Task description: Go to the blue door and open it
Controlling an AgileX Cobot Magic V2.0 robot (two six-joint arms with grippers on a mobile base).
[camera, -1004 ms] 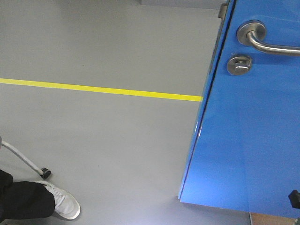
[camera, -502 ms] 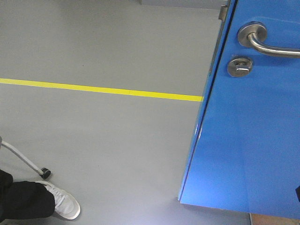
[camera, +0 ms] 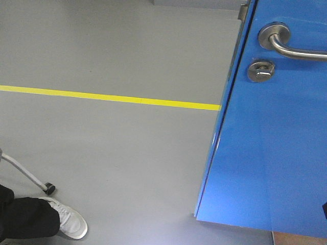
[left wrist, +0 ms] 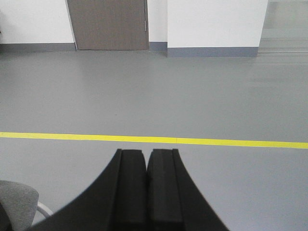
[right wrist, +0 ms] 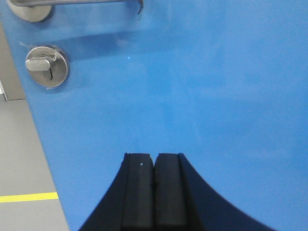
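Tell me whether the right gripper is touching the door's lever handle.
Apart. In the right wrist view the shut right gripper sits low against the blue door, while the lever handle runs along the top edge, with bare blue panel between them.

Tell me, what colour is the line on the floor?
Yellow. The line shows best in the front-facing view.

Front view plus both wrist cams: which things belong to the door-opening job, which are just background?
Job:
- blue door
- lever handle
- thumb-turn lock
- right gripper, fingers shut, facing the door panel
- left gripper, fingers shut, facing open floor

Background:
- yellow floor line
- white sneaker
- caster leg
- brown door
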